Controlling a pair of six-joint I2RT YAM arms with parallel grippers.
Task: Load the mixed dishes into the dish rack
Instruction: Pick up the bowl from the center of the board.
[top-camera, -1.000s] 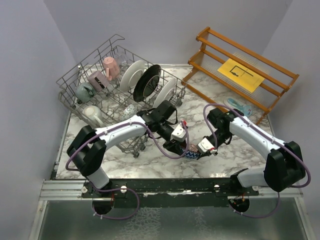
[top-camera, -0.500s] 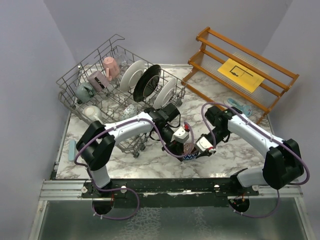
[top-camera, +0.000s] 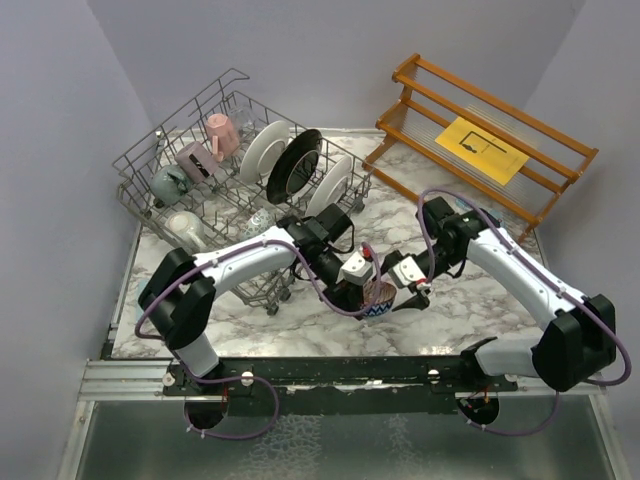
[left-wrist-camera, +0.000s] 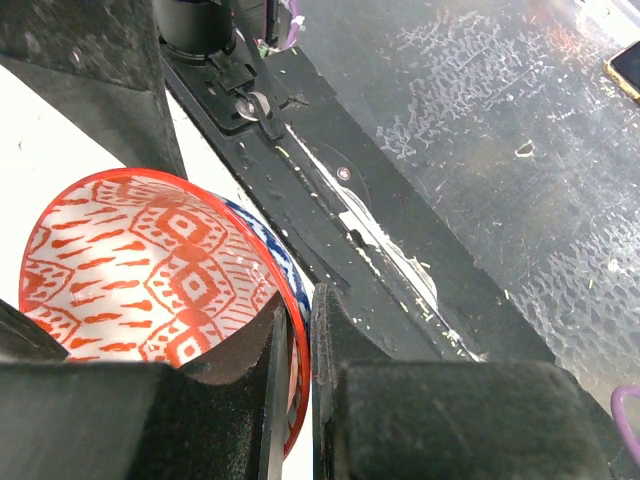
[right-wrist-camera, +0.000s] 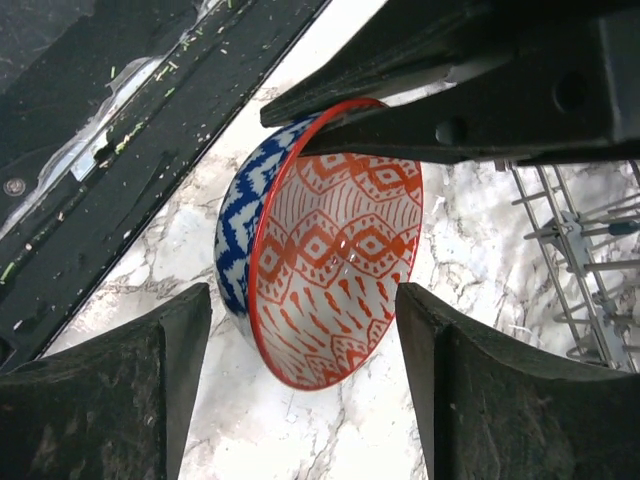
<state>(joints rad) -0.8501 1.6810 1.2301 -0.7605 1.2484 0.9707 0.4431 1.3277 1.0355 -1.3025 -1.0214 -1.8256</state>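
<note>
A bowl (top-camera: 379, 299), red-patterned inside and blue-patterned outside, hangs tilted well above the marble near the front middle. My left gripper (top-camera: 368, 287) is shut on the bowl's rim (left-wrist-camera: 297, 345), one finger inside and one outside. My right gripper (top-camera: 412, 288) stands open just right of the bowl, its fingers (right-wrist-camera: 185, 335) either side of the bowl (right-wrist-camera: 330, 265) without touching it. The dish rack (top-camera: 140, 158) at the back left holds a pink mug (top-camera: 222, 134), a mauve mug (top-camera: 192, 160), a grey-teal mug (top-camera: 168, 184), a cream mug (top-camera: 186, 229), white plates (top-camera: 264, 150) and a black-rimmed plate (top-camera: 295, 162).
An orange-brown wooden shelf (top-camera: 420, 112) stands at the back right with a yellow paper sheet (top-camera: 485, 148) on it. A pale blue patterned item (top-camera: 478, 212) lies under the shelf's front. The rack's near corner (right-wrist-camera: 575, 225) is to the left of the bowl. The table's black front rail (left-wrist-camera: 400, 270) runs below.
My right gripper has opened, let go of the bowl and drawn up a little. My left gripper has shut on the bowl's rim and now holds it alone.
</note>
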